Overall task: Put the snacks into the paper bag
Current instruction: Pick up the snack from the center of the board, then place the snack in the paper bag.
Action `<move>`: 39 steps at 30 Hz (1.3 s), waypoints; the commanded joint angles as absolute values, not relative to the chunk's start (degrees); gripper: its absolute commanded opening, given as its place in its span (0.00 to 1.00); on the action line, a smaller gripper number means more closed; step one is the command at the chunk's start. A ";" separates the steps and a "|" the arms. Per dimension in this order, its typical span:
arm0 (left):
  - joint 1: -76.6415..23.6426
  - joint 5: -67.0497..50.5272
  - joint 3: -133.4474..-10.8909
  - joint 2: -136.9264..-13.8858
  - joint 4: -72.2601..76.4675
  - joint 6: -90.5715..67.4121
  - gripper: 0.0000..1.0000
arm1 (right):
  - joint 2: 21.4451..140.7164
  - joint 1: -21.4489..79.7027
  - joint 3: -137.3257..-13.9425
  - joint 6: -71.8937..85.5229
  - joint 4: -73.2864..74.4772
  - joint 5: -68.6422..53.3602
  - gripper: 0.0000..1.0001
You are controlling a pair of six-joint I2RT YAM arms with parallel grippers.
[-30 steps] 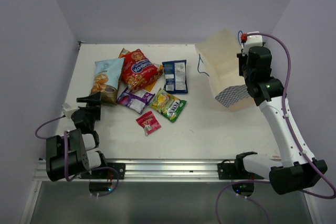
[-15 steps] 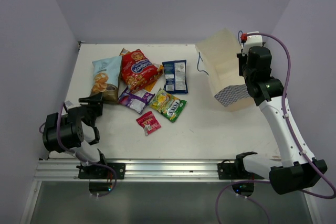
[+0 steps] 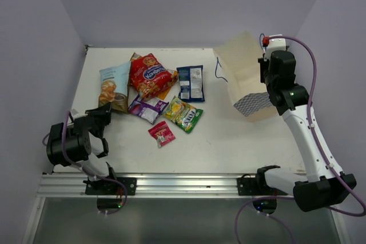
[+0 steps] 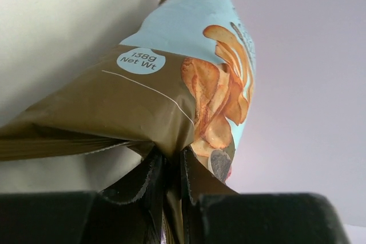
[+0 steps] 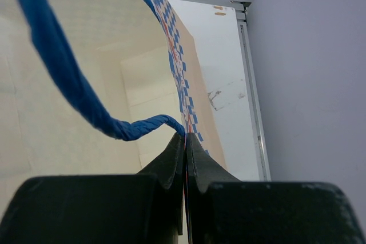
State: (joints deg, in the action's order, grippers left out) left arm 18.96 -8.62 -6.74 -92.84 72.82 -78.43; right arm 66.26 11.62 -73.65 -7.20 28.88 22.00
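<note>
With the left tool (image 4: 171, 163) pinching the chip bag (image 3: 112, 83) by its seam at 10 o'clock on the worktop (image 3: 229, 135), lift clear of the red packet (image 3: 150, 75), then swing to the paper bag (image 3: 243, 75), rim pinched by the right tool (image 5: 184, 141) at 2 o'clock.

snack packets (image 3: 150, 75) on white table (image 3: 229, 135)

open table (image 3: 229, 135) lies between snacks (image 3: 150, 75) and paper bag (image 3: 243, 72).
</note>
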 commanded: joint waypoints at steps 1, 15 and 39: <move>19.16 -8.79 -8.08 -87.73 76.23 -75.51 0.00 | 66.00 11.78 -74.97 -8.26 27.68 23.29 0.00; 19.25 -12.64 -26.97 -69.52 47.99 -46.96 0.00 | 65.74 11.87 -75.67 -8.61 28.04 21.19 0.00; -1.92 -26.72 -65.03 -62.75 15.39 -10.29 0.00 | 65.74 12.66 -76.82 -10.02 30.06 12.66 0.00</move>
